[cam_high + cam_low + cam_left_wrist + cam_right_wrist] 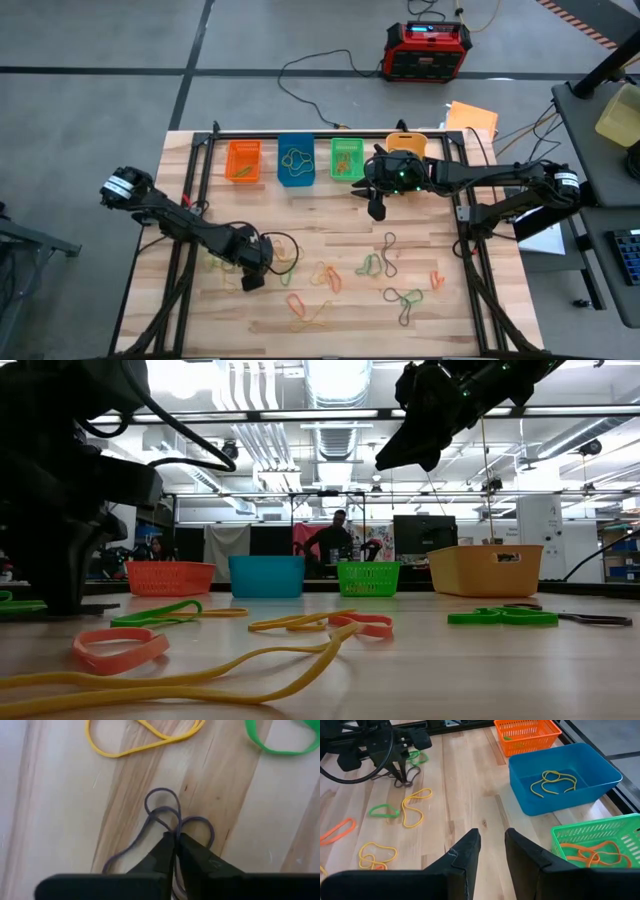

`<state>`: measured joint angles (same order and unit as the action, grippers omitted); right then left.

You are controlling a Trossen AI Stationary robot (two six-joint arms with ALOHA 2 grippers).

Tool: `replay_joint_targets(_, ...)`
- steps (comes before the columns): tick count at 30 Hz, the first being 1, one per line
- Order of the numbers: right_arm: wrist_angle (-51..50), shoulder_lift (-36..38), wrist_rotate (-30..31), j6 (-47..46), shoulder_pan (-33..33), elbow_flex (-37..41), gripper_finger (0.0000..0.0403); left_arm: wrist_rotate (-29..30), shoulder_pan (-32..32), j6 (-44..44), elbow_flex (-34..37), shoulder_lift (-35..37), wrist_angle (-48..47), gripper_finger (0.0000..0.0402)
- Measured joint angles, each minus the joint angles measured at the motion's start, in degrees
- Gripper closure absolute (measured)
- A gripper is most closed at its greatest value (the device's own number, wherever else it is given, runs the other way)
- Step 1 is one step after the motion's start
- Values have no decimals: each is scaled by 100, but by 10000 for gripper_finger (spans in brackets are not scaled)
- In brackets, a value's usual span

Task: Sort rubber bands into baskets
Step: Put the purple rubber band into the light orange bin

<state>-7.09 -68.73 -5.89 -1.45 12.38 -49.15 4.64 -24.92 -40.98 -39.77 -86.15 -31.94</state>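
My left gripper (175,839) stands at the table's near left (250,281), pointing down, shut on a dark rubber band (162,805) that lies on the wood. Several other rubber bands in yellow (145,740), green (370,265) and orange (325,275) lie loose across the table. Along the far edge stand the orange (243,160), blue (296,160) and green (347,158) baskets, and the yellow-orange basket (405,142) is partly under my right arm. My right gripper (492,842) hovers open in front of the green basket (377,207), nothing between its fingers. My left gripper pinches the dark band between its two fingertips where the strands cross (176,827). The fingers come from above, pointing down. The band's loops (161,800) spread flat on the table beyond the fingers, slack.
The blue basket holds a yellow band (552,780) and the green one orange bands (592,852). Black frame rails (190,190) run along the table's left and right sides. A red-and-black box (428,50) sits on the floor behind the table.
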Motion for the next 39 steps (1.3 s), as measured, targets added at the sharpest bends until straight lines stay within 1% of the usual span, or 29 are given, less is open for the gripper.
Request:
replay_joint_targets(6,0,0,0,-1,0,5,314,-69,-4,1,14,106,6,400)
replay_joint_targets(11,0,0,0,0,0,7,320,-91,-11,1,17,514,30,401)
replay_joint_targets(18,0,0,0,4,0,7,316,415,-79,127,17,1266,6,401)
replay_joint_targets(20,0,0,0,5,-2,7,314,651,-91,234,17,1502,48,401)
replay_joint_targets(22,6,-5,2,75,-34,7,314,906,-95,485,17,1742,197,401)
replay_joint_targets(25,119,-107,-3,257,-142,16,317,1275,-95,1167,17,2086,742,401)
replay_joint_targets(28,502,-334,-13,437,-304,35,318,1614,-95,1820,17,2365,1257,402)
replay_joint_targets(31,999,-664,-17,673,-495,35,311,1854,-90,2240,12,2562,1599,402)
replay_joint_targets(35,1940,-1229,-54,1027,-753,28,289,1943,-90,2514,11,2658,1737,402)
replay_joint_targets(39,2956,-1754,-61,1345,-946,-111,254,1994,-90,2576,11,2664,1739,402)
